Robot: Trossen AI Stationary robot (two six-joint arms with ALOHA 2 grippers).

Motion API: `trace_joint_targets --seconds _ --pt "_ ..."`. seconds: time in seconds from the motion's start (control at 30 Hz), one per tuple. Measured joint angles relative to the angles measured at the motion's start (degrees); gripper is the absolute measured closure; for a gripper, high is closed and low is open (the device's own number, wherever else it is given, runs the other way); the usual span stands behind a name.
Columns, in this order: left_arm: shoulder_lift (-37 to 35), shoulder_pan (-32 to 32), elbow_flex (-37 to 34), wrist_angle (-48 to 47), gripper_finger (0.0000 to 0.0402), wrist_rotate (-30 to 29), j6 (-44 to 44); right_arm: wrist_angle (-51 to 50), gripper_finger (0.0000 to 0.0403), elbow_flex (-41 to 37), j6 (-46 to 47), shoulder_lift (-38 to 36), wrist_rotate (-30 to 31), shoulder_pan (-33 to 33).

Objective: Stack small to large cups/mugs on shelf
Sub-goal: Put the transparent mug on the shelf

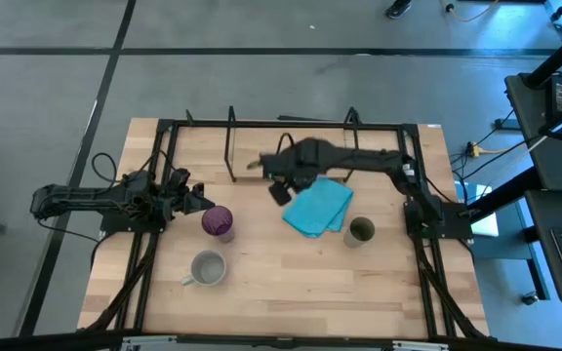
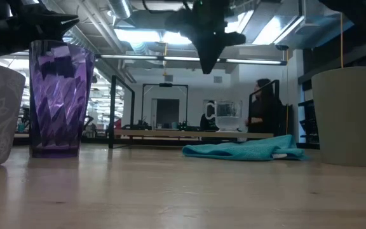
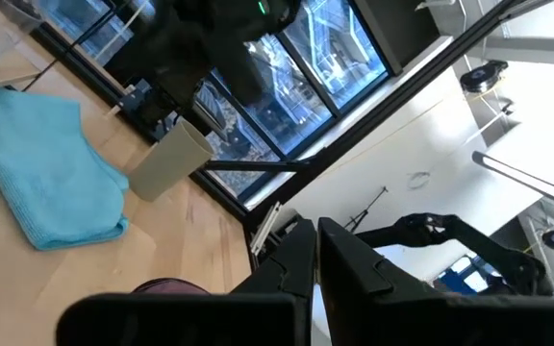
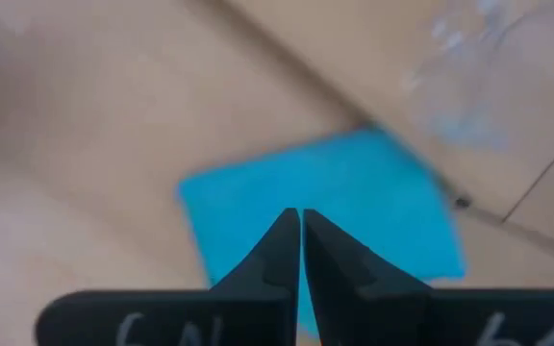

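Four vessels sit around a folded turquoise cloth (image 1: 317, 208) on the wooden table (image 1: 271, 283). The purple tumbler (image 1: 218, 222) stands well to the cloth's left, the grey handled mug (image 1: 207, 268) nearer the table's front edge and left of the cloth, and the olive-green cup (image 1: 360, 231) just beside the cloth's right corner. The small clear glass (image 4: 484, 72) lies beyond the cloth's far edge, seen as a blur from the right wrist but plainly in the low view, close to the thin black rails of the wire shelf (image 1: 230, 146) at the table's back. The right gripper (image 4: 301, 223) hangs above the cloth's left end, its fingers pressed together on nothing. The left gripper (image 3: 314, 252) hovers far left of the cloth, right beside the tumbler's rim, fingers likewise together and empty. A person (image 2: 264, 114) is visible in the room behind the table.
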Motion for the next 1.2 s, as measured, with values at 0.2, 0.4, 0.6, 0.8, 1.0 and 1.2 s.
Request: trace_joint_targets --seconds 0.2,0.4,0.6,0.8,1.0,1.2 --pt "0.0 0.01 0.0 0.02 0.039 0.72 0.2 -0.41 0.0382 -2.51 12.33 -0.04 0.74 5.14" --pt "0.0 0.02 0.0 0.02 0.039 2.69 1.1 -1.94 0.0382 -7.14 23.16 -0.04 4.98 7.31" --pt "0.0 1.34 0.0 2.65 0.039 2.8 0.4 -1.86 0.0382 -11.2 25.91 -0.42 2.72 5.49" --pt "0.0 4.24 1.69 16.5 0.039 5.6 3.88 3.32 0.0382 -11.15 27.72 -5.48 6.29 5.64" --pt "-0.02 4.83 4.16 31.21 0.039 4.79 16.64 4.02 0.0382 -11.13 28.24 -8.84 9.62 5.87" --pt "-0.02 4.83 4.33 45.06 0.039 4.42 15.83 3.49 0.0382 -11.15 28.24 -9.11 9.53 6.12"
